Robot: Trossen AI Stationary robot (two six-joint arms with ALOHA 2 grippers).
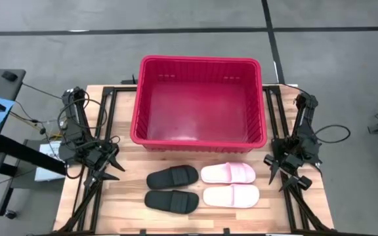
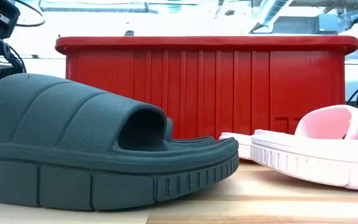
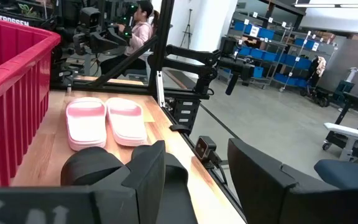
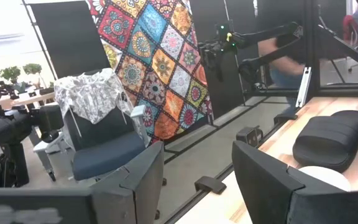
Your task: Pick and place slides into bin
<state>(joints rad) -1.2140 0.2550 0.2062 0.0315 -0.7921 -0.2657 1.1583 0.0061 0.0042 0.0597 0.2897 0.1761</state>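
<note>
Two black slides point(image 1: 172, 176) point(image 1: 171, 200) and two pale pink slides point(image 1: 228, 173) point(image 1: 231, 195) lie sole-down on the wooden table, in front of the red bin point(image 1: 199, 103). The black slides are on the left, the pink ones on the right. My left gripper point(image 1: 109, 167) is open and empty at the table's left edge, left of the black slides; its wrist view shows a black slide point(image 3: 92, 168) and both pink slides point(image 3: 107, 121) ahead. My right gripper point(image 1: 282, 172) is open and empty at the right edge, right of the pink slides.
The bin stands at the table's far side, with nothing showing inside it. The low view shows a black slide point(image 2: 98, 146) close up and a pink slide point(image 2: 328, 152) before the bin wall point(image 2: 229, 87). Dark frame rails run along both table sides. A person sits in the room beyond.
</note>
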